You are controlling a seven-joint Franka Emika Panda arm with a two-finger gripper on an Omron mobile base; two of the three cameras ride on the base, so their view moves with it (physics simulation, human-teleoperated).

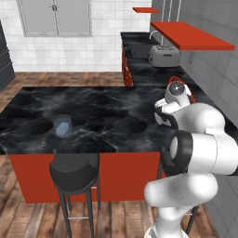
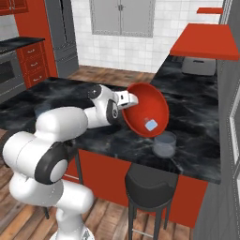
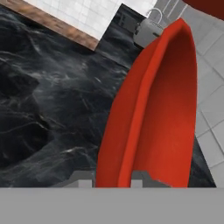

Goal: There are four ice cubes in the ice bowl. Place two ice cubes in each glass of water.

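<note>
My fingers (image 3: 113, 183) pinch the bowl (image 2: 146, 110) by its rim, tipped steeply over a glass (image 2: 164, 143). It looks glossy, stiff and likely slippery, and a cube (image 2: 151, 124) is sliding low inside.

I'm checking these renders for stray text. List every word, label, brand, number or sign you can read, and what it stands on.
None: there is no readable text in any view.
The red bowl, the ice cube in it, the glass, the toaster, the cupboard doors and the black counter are all plain, with no markings.
</note>
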